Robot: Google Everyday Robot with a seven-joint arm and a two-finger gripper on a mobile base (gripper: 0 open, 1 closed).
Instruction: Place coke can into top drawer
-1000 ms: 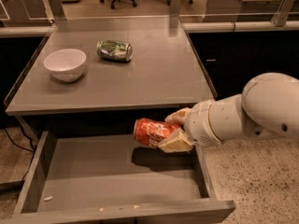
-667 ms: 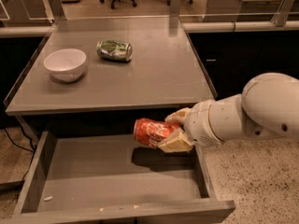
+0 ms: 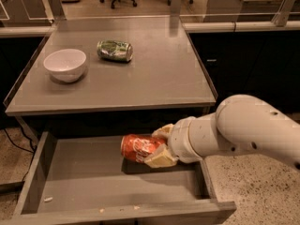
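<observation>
One coke can (image 3: 138, 147), on its side, clamped in the gripper (image 3: 158, 146) jaws, lower centre of frame. It has sunk lower than a second ago, now inside the drawer (image 3: 89, 184) walls. Release looks near.

No text, number or sign can be read. The coke can (image 3: 137, 147) carries white markings on red, but the characters cannot be made out. The green-patterned can (image 3: 115, 50), at 12 o'clock from it on the table (image 3: 159, 78), shows no legible label. The gripper (image 3: 161, 146) clamps the coke can's 3 o'clock end over the top drawer (image 3: 84, 182).
</observation>
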